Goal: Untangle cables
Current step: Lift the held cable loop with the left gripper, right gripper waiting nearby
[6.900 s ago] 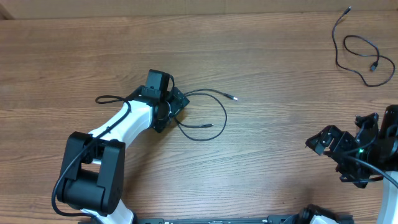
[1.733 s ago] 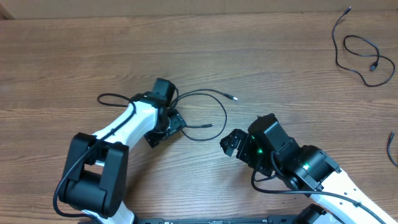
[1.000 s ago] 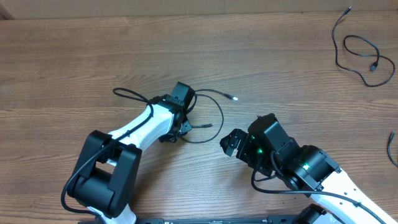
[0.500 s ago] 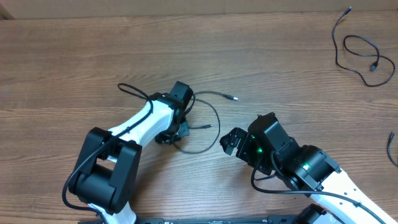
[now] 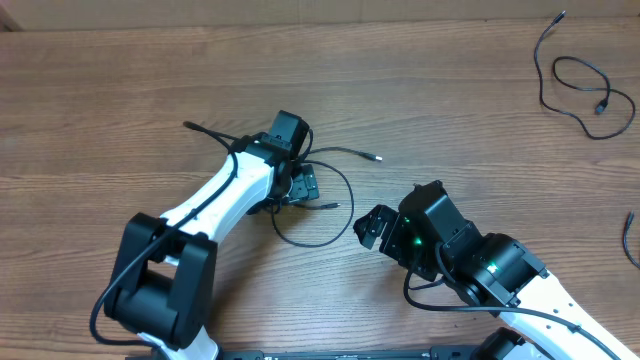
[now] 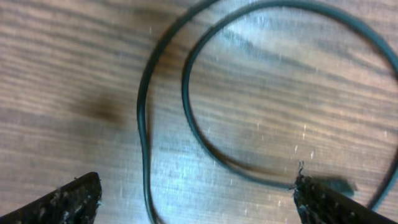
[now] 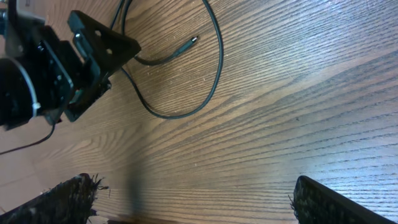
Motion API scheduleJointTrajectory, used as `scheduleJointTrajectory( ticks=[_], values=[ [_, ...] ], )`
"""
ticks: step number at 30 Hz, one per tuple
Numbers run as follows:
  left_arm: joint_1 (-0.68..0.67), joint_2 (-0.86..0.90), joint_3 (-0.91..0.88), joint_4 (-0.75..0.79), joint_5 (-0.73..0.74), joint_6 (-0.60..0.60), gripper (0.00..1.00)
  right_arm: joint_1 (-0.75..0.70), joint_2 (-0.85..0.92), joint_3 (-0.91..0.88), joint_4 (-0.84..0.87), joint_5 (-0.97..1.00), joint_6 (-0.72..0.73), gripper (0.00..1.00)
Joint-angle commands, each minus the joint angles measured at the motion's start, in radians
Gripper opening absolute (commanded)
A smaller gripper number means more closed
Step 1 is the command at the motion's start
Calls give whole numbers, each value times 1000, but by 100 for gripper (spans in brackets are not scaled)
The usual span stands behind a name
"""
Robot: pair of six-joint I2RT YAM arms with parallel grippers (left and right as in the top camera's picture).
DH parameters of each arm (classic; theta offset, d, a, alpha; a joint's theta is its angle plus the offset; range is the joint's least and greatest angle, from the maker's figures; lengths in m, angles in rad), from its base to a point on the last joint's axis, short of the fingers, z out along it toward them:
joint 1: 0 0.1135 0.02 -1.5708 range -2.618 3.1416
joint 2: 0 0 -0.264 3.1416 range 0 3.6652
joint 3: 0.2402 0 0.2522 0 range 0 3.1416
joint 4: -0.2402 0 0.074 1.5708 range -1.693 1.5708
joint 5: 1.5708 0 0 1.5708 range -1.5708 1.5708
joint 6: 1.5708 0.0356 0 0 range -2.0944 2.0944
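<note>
My left pincer (image 6: 199, 200), fingers spread, straddles the looped cables (image 6: 143, 124) at mid-table (image 5: 120, 80) (right pincer (image 7: 200, 202) likewise spread, empty). One separated cable (image 5: 603, 106) lies at the far-right corner; these look not yet parted.

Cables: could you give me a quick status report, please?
Left gripper open above cables, nothing held. Right gripper open, empty. Nothing in the way.

Overhead looks straight down on the table (image 5: 120, 90). Left wrist sits close above the cable loop (image 6: 185, 93); right wrist sees the same loop (image 7: 221, 53) obliquely from the near right.
</note>
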Motion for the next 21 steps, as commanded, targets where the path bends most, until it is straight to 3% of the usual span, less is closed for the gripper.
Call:
scheduleJointTrajectory(
  ticks=[1,5,6,7,8,9,10,11,21],
  values=[
    [3,68,3,11,-40,0,96,5,-5,0,3,13,-2,100],
    [3,139,3,43,-40,0,97,5,-5,0,3,13,-2,100],
    [3,153,3,50,-40,0,92,5,-5,0,3,13,-2,100],
    [3,167,3,53,-40,0,81,5,-5,0,3,13,-2,100],
    [3,177,3,53,-40,0,59,5,-5,0,3,13,-2,100],
    [3,184,3,52,-39,0,30,5,-5,0,3,13,-3,100],
    [3,189,3,49,-39,0,9,5,-5,0,3,13,-3,100],
    [3,189,3,45,-39,0,4,5,-5,0,3,13,-3,100],
    [16,72,133,-129,-55,185,4,5,-5,0,5,37,-2,100]
  ],
)
